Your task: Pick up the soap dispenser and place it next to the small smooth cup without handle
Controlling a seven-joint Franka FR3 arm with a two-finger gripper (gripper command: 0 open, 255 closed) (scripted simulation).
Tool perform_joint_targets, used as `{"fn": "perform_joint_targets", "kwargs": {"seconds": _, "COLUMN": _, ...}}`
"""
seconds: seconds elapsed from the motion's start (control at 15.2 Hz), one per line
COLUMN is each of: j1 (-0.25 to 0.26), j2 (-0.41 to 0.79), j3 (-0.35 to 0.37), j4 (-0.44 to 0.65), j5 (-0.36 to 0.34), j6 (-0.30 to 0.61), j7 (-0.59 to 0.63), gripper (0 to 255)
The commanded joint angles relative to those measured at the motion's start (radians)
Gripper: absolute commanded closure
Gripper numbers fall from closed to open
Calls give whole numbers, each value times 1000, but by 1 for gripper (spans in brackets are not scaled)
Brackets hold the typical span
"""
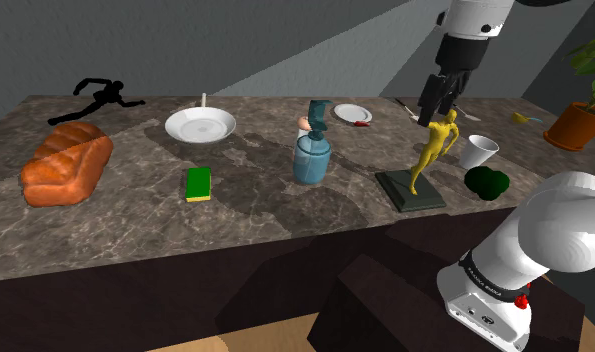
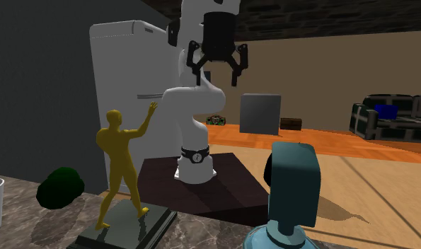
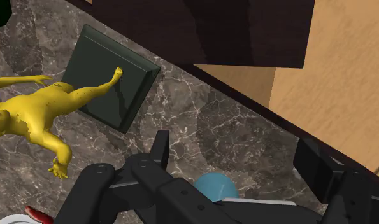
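One blue soap dispenser (image 1: 311, 152) stands mid-counter in the shoulder view, between a green sponge (image 1: 198, 184) and a yellow figurine (image 1: 432, 148). The white cup (image 1: 478, 152) sits past the figurine, well apart from the dispenser. The black gripper (image 1: 433, 108) hangs above the figurine. In the second exterior view its jaws stand apart, holding nothing. At the wrist, the spread fingers (image 3: 159, 147) hover over the marble counter (image 3: 200, 121) near the figurine's dark base (image 3: 111, 76).

My arm (image 2: 194, 113) is glossy white with dark joint bands, a red spot at four o'clock on the base band, and a black gripper (image 2: 216, 76)
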Motion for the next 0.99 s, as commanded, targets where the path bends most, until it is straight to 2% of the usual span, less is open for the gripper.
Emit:
{"fn": "perform_joint_targets", "kwargs": {"seconds": 0.0, "j1": 0, "j2": 0, "j3": 0, "j4": 0, "j5": 0, "j6": 0, "j7": 0, "gripper": 0}}
{"fn": "perform_joint_targets", "kwargs": {"seconds": 0.53, "j1": -37, "j2": 161, "j3": 117, "j4": -56, "j5": 30, "j6": 357, "j7": 211, "gripper": 0}}
{"fn": "perform_joint_targets", "kwargs": {"seconds": 0.92, "j1": -90, "j2": 341, "j3": 206, "j4": -25, "j5": -11, "j6": 603, "j7": 388, "gripper": 0}}
